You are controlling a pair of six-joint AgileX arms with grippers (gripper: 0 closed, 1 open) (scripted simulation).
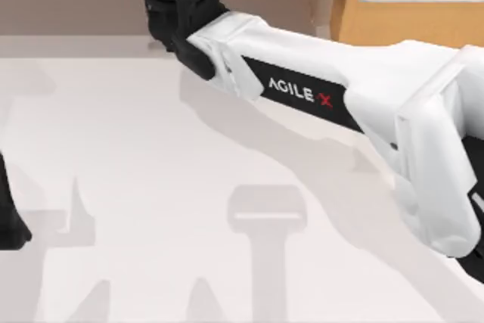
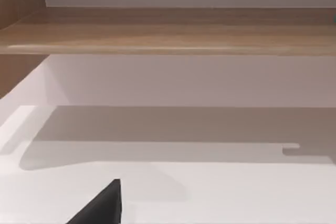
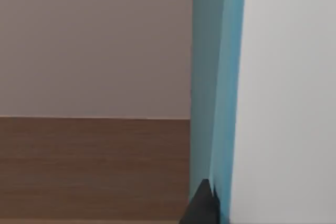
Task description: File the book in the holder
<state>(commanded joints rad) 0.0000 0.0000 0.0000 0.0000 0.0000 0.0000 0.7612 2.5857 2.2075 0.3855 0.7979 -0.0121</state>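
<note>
Reaching across from the table's right edge toward its far edge, the right arm (image 1: pixel 318 88) ends in a black wrist cut off by the frame, so the right gripper (image 1: pixel 178 5) is mostly hidden there. In the right wrist view the book (image 3: pixel 216 77), a pale-blue upright slab, stands against a white surface, with one dark fingertip (image 3: pixel 202 205) touching its lower end; how wide the jaws stand I cannot tell. At the table's left edge a black part of the left arm (image 1: pixel 9 217) shows, parked.
</note>
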